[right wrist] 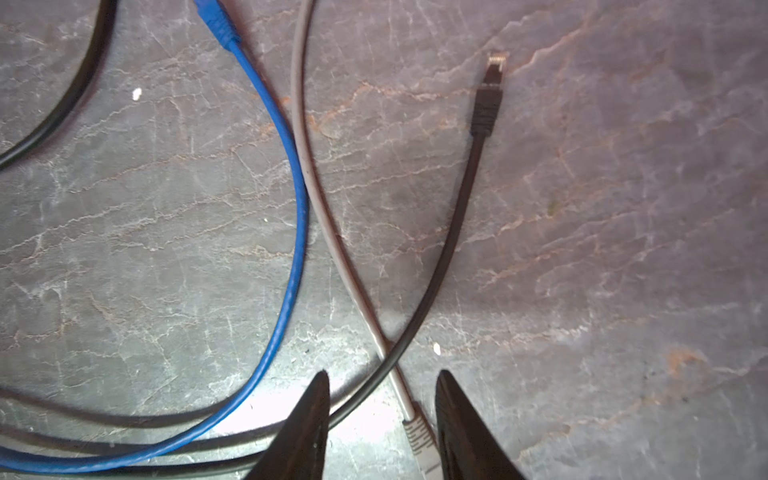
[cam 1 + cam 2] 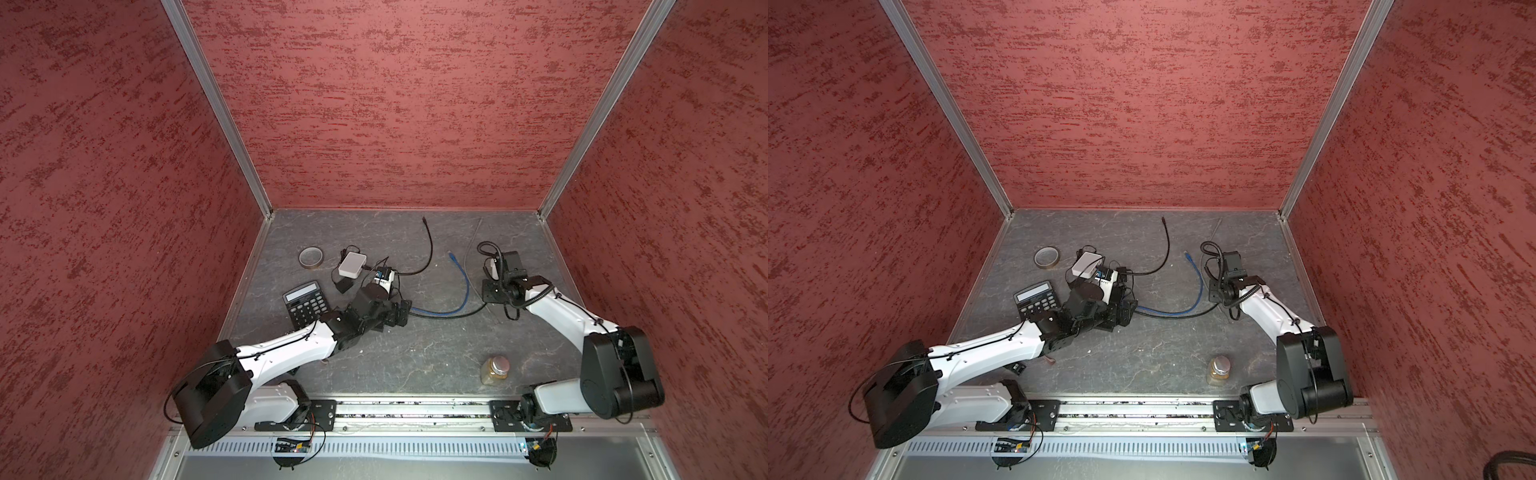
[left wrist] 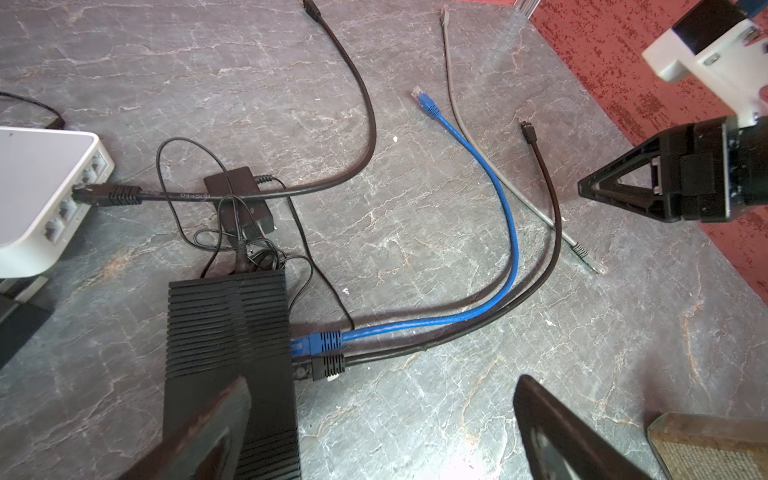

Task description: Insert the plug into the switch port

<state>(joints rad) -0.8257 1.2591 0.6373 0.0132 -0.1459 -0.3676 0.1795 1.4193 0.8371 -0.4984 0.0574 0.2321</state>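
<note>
A grey cable's plug (image 1: pixel 419 440) lies flat on the table between the fingers of my right gripper (image 1: pixel 382 374). That gripper is open and straddles the plug, close to one finger. A black ribbed switch (image 3: pixel 226 324) has a blue plug (image 3: pixel 320 343) and a black plug (image 3: pixel 328 368) in its side ports. A white switch (image 3: pixel 37 199) holds one black plug (image 3: pixel 108 194) and shows free ports (image 3: pixel 62 208). My left gripper (image 3: pixel 380 390) is wide open and empty, with one finger over the black switch. In both top views the white switch (image 2: pixel 352 264) (image 2: pixel 1086 264) sits beyond the left arm.
Loose plugs of the blue cable (image 3: pixel 424 99) and a black cable (image 1: pixel 490 91) lie near the right gripper (image 3: pixel 582 189). A black power adapter (image 3: pixel 239 195), a calculator (image 2: pixel 305 303), a tape roll (image 2: pixel 311 257) and a jar (image 2: pixel 495 370) stand on the table. Red walls enclose three sides.
</note>
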